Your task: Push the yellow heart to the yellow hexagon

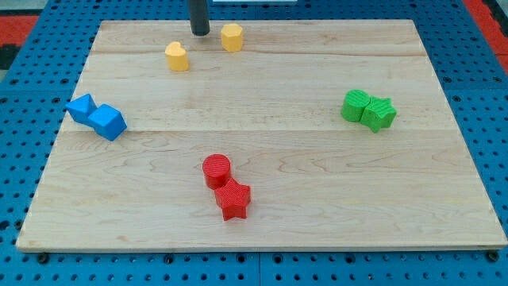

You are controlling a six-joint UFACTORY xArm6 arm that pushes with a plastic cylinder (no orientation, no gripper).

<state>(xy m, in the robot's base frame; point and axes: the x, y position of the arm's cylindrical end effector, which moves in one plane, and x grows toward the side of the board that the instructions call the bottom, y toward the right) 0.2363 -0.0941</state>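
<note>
Now my tip [199, 32], a bare rod with no claw to open or close, stands at the view's top between the yellow heart [177, 56] and the yellow hexagon [232, 37]. It should go around to the heart's left, then push rightward gently.

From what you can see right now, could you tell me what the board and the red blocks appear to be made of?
The board looks like pale wood planks with a matte finish: grain and seams show. The red cylinder and red star look like plastic, perhaps 3D-printed: fine ridges line their tops. My tip touches neither.
</note>
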